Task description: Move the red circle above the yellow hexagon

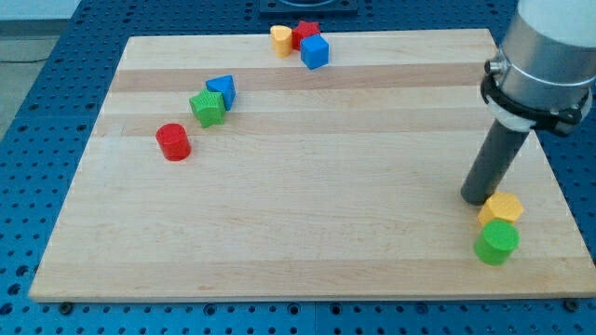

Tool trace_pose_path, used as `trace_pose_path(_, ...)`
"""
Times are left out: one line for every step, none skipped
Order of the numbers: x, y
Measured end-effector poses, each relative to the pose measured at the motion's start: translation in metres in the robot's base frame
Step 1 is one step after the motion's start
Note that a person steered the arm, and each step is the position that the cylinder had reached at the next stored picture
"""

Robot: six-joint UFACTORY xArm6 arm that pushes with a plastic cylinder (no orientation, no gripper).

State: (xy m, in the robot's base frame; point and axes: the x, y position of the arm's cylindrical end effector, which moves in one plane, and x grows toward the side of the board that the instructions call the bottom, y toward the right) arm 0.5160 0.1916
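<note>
The red circle [173, 141] is a short red cylinder on the wooden board [307, 214], at the view's left. The yellow hexagon [501, 208] lies near the board's lower right corner, far to the right of the red circle. My tip [479, 197] rests on the board just to the left of the yellow hexagon, close to it or touching it. The dark rod rises from there toward the view's upper right.
A green circle [496, 243] sits just below the yellow hexagon. A green star [208, 108] and a blue triangle [223, 89] lie up and right of the red circle. A yellow block [280, 40], red star [305, 33] and blue cube [315, 51] cluster at the top edge.
</note>
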Motion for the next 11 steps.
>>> trace_pose_path(0.000, -0.008)
trace_pose_path(-0.001, -0.069)
trace_pose_path(-0.001, -0.157)
trace_pose_path(-0.005, -0.250)
trace_pose_path(-0.037, -0.333)
trace_pose_path(-0.075, -0.387)
trace_pose_path(-0.093, -0.404)
trace_pose_path(-0.114, -0.414)
trace_pose_path(-0.141, -0.441)
trace_pose_path(-0.143, -0.425)
trace_pose_path(-0.127, -0.393)
